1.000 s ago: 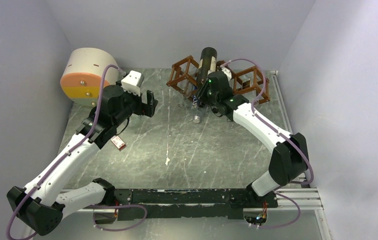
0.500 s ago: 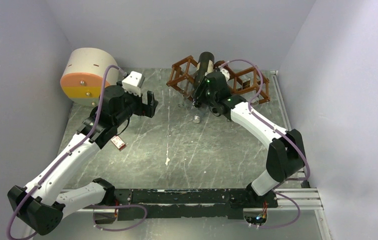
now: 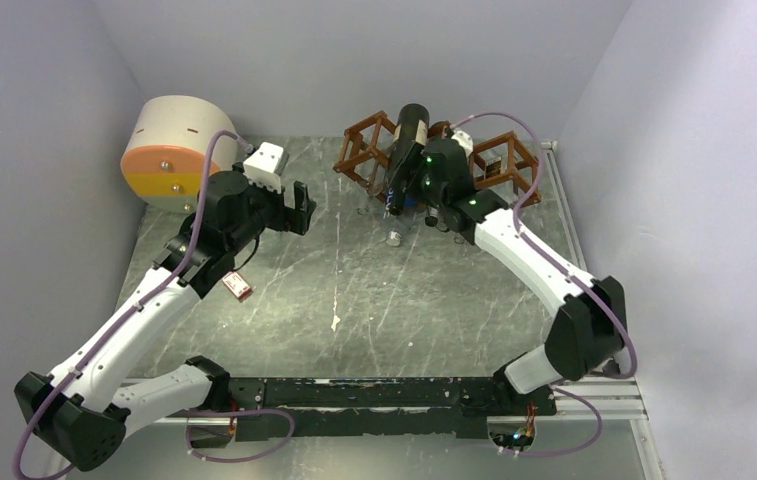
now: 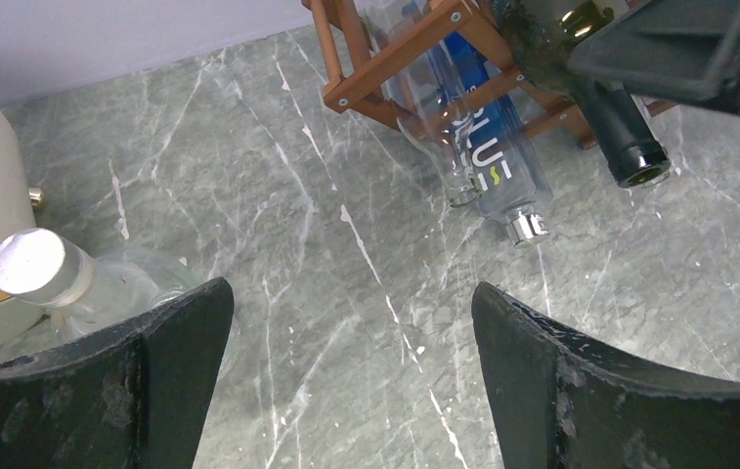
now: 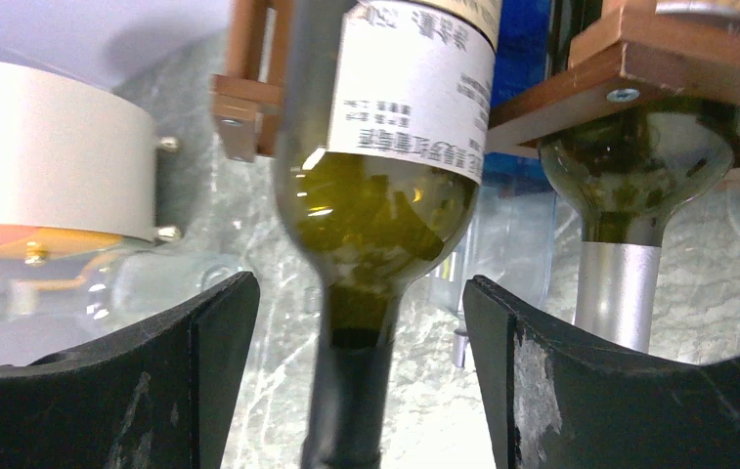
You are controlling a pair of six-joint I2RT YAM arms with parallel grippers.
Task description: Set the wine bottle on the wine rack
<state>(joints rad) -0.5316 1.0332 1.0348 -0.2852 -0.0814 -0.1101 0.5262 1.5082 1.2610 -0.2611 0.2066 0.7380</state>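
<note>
The wine bottle (image 3: 411,130), dark green with a white label, lies tilted in the reddish-brown wine rack (image 3: 364,140), neck pointing toward me. In the right wrist view its shoulder (image 5: 385,205) fills the middle and its neck runs down between my fingers without touching either pad. My right gripper (image 5: 358,283) is open around that neck, seen from above as the right gripper (image 3: 404,188). My left gripper (image 4: 351,288) is open over bare table, well left of the rack (image 4: 395,49). The bottle's dark neck (image 4: 625,137) shows at the upper right of the left wrist view.
A clear bottle with a blue label (image 4: 493,166) lies in the rack's lower part. Another green bottle with a silver neck (image 5: 620,283) sits in the adjoining cell. A beige and orange drum (image 3: 169,150) stands back left, with a clear capped bottle (image 4: 38,264) beside it.
My right gripper has opened and let go of the wine bottle's neck. The bottle has settled lower into the rack. The left arm has not moved.
</note>
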